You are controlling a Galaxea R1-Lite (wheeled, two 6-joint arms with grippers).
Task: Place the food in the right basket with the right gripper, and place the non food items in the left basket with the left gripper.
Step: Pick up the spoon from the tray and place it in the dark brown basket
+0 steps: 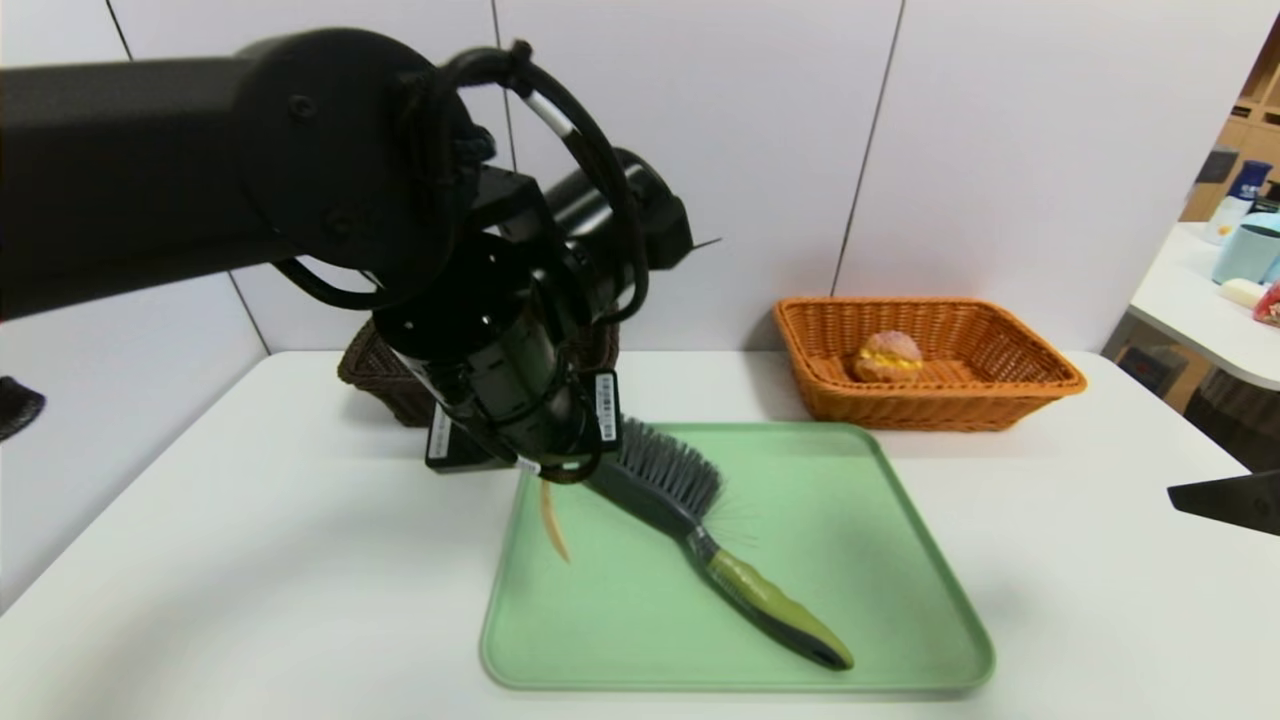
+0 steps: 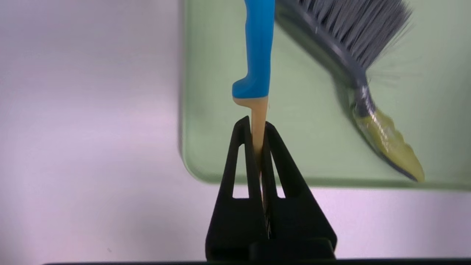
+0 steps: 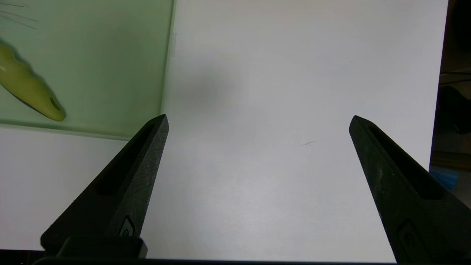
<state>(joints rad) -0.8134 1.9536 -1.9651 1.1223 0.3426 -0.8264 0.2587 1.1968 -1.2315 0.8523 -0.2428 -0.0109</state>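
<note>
Clock positions as in head view, centred on the tray. Orange-tan wicker basket (image 1: 935,405): on white table (image 1: 330,560) at 1 o'clock, just beyond the tray; holds one cream-puff bun (image 1: 889,358), pinkish-brown, yellow filling through its middle, sitting toward the basket's own 9 o'clock side, near the front wall. Dark brown wicker basket (image 1: 390,380): on table at 11 o'clock, partly behind left arm; inside mostly covered, can't tell contents.

Green tray (image 1: 620,640): rectangular, middle of table, holds long brush (image 1: 765,605) lying diagonally, dark bristles toward 11 o'clock, olive-green handle end toward 5 o'clock.

Left gripper (image 2: 257,119): over tray's 10 o'clock side, clenched on the narrow tan part of a blue-handled utensil (image 2: 258,55). Fingers pinch just beside the blue handle, one each side of the tan part; tapered tan end shows below the gripper in head view, above the tray. Utensil is in neither basket, as far as seen; it's in the left grip.

Right gripper (image 3: 259,117): at 3 o'clock, over bare table beside tray, released, fingers wide apart, nothing between them. Bun well apart from it, in the orange-tan basket
</note>
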